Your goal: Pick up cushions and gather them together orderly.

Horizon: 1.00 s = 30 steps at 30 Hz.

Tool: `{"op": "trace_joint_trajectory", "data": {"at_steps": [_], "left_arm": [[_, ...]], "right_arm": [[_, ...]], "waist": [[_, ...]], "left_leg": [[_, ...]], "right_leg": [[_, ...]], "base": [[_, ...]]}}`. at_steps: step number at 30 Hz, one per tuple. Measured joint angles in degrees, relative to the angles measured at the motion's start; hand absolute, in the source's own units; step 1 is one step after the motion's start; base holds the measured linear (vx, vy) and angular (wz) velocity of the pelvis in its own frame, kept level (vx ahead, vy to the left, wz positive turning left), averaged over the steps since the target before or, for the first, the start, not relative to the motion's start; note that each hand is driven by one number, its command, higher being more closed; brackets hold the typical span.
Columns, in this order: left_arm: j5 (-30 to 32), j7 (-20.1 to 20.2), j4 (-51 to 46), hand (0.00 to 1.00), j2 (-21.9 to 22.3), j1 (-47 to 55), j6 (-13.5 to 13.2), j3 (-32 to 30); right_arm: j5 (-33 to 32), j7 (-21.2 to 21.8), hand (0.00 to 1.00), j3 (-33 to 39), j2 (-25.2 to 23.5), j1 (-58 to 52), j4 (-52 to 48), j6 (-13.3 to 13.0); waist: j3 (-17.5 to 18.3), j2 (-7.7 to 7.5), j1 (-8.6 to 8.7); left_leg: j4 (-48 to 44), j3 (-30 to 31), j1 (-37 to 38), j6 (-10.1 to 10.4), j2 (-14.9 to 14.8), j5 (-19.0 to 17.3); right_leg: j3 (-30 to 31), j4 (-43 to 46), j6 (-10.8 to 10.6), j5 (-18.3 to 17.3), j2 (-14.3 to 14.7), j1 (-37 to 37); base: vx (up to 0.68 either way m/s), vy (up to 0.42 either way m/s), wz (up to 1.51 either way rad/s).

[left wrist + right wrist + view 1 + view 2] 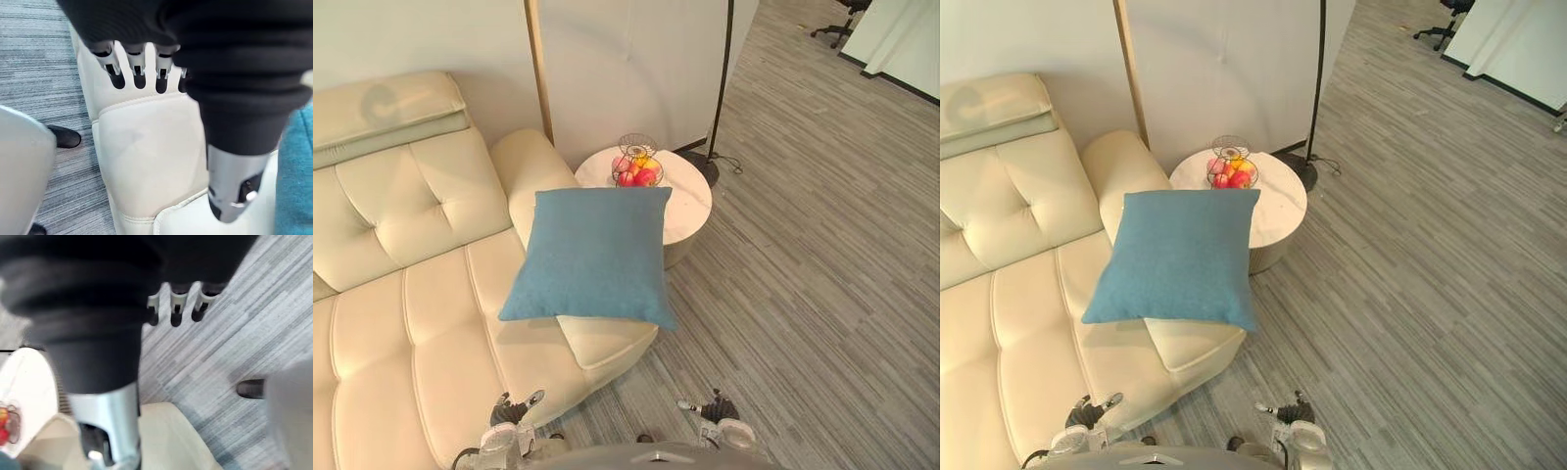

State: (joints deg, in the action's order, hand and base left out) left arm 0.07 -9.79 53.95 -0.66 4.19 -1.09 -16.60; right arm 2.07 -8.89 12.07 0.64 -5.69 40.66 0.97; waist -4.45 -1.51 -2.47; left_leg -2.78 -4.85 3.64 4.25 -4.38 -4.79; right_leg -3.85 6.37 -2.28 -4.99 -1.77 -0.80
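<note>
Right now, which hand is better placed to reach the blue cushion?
Left, probably. The left hand hangs over the edge of the sofa, with the blue cushion close beside it in its wrist view. The right hand hangs over the floor, off the sofa.

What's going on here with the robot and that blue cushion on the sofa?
Nothing is being handled yet. The robot stands at the end of the cream sofa, with its left hand and right hand held low, open and empty. One blue cushion lies on the sofa's end, beside a round white table that carries a wire basket of fruit.
</note>
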Motion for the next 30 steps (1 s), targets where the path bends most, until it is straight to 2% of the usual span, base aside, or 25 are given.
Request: {"op": "trace_joint_trajectory", "data": {"at_steps": [2, 6, 12, 15, 23, 28, 30], "left_arm": [[-0.02, -0.05, -1.0, 0.0, -1.06, 0.02, 0.02, -0.14], [-1.06, -0.74, -6.45, 0.0, -6.38, -0.7, -0.01, -1.34], [-1.1, -1.91, -12.7, 0.0, -11.49, -1.54, 0.02, -1.87], [-1.13, -2.65, -14.37, 0.0, -13.64, -4.14, 0.02, -1.85], [-2.29, -5.0, -19.73, 0.0, -14.92, -15.07, -0.02, 1.14], [-3.37, -6.14, -20.38, 0.0, -15.24, -22.87, -0.02, 6.33], [-3.48, -6.24, -20.46, 0.0, -16.06, -27.5, -0.02, 8.93]], "right_arm": [[0.0, -0.01, 0.0, 0.07, 0.22, 0.1, -3.31, -0.07], [0.05, -0.08, 0.0, 0.83, 3.57, 2.1, -12.28, -0.94], [0.56, -0.12, 0.0, 1.35, 8.11, 4.66, -18.63, -1.07], [0.57, -0.33, 0.0, -0.71, 10.61, 8.13, -19.81, -1.06], [0.52, -1.71, 0.0, -9.26, 11.28, 18.74, -24.2, -1.18], [0.34, -2.03, 0.0, -14.48, 11.1, 25.01, -24.48, -1.13], [-0.42, -2.56, 0.0, -15.87, 11.12, 28.87, -24.46, -1.08]], "waist": [[0.0, 0.0, 0.32], [0.05, -0.06, 0.88], [-0.1, 0.24, 0.89], [-0.29, 0.44, 0.9], [-4.11, 0.86, -0.58], [-5.5, 0.77, -1.27], [-7.22, 0.82, -1.77]], "left_leg": [[0.15, -0.05, -0.04, -0.26, 0.15, 0.17], [2.16, -0.06, -0.57, -0.92, 0.75, 1.9], [4.25, 0.05, -2.85, -1.27, 0.96, 4.56], [5.45, 0.12, -5.25, -1.39, 1.06, 6.5], [5.82, 0.5, -13.71, -1.33, 0.63, 10.29], [3.6, 0.17, -18.55, -1.28, 0.17, 10.54], [2.38, 0.14, -20.08, -1.25, 0.06, 10.57]], "right_leg": [[0.11, -0.35, -0.04, 0.42, -0.08, 0.01], [0.38, -1.84, -0.09, 2.32, -0.14, 0.97], [0.94, -4.29, -0.21, 5.31, -0.04, 3.33], [1.03, -5.7, -0.15, 7.26, -0.01, 5.68], [0.91, -5.02, 0.44, 10.56, -0.04, 14.35], [0.56, -1.64, 0.7, 10.31, -0.09, 19.42], [0.59, 0.13, 0.9, 10.07, -0.13, 21.17]], "base": [[-0.04, 0.039, -0.04], [-0.09, 0.023, -0.02], [-0.12, -0.004, -0.03], [-0.11, -0.014, -0.02], [-0.1, -0.016, 0.02], [-0.06, -0.005, 0.03], [-0.08, -0.012, 0.0]]}}
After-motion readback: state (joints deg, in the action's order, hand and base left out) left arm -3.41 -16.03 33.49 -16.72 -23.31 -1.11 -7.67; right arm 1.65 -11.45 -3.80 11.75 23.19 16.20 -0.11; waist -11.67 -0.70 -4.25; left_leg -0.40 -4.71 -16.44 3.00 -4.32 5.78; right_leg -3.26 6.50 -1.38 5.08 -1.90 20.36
